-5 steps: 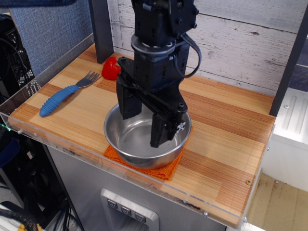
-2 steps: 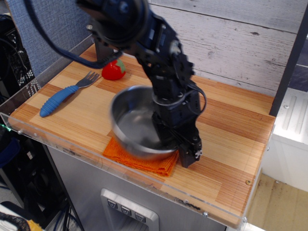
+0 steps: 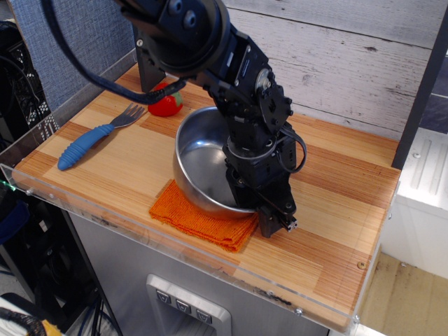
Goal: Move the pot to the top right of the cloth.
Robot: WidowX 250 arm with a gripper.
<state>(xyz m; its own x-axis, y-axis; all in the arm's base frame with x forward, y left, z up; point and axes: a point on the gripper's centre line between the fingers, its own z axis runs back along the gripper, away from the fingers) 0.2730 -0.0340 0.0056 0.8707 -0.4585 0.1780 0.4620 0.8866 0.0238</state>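
Wooden worktop [image 3: 336,189], centre frame: my gripper [image 3: 269,210] apparently pinches the pot [image 3: 203,164] by its right rim, tilting it on the cloth [image 3: 199,217].

Even, fairly bright indoor light is filling the frame, coming mostly from above. The pot [image 3: 203,168] is catching soft pale glare along its inner wall and rim. The arm is casting only a faint shadow on the tabletop [image 3: 336,210] at lower centre. The lower left corner is sitting dim. Focus is holding sharp, with no motion blur showing.
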